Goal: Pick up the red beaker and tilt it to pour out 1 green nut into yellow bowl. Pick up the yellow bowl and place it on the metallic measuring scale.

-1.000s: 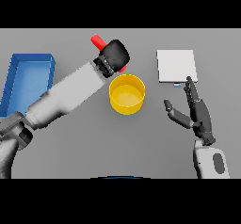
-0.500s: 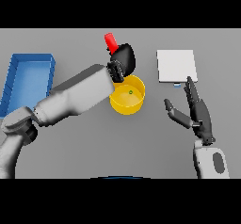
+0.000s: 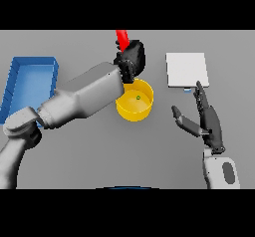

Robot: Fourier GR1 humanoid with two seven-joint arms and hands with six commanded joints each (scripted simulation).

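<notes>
While left robot hand [image 3: 131, 59] grips red beaker [image 3: 122, 39] tilted above yellow bowl [image 3: 134, 100] | one green nut [image 3: 138, 98] in bowl | right robot hand [image 3: 208, 124] open beside it | metallic measuring scale [image 3: 186, 69] apart | risk: over-tilt dumps extra nuts

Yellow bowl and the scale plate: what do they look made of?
The yellow bowl looks like matte plastic: flat uniform colour, no glints; a green nut lies inside. The scale reads as pale brushed metal, a plain light grey square, though painted plastic would look the same.
</notes>
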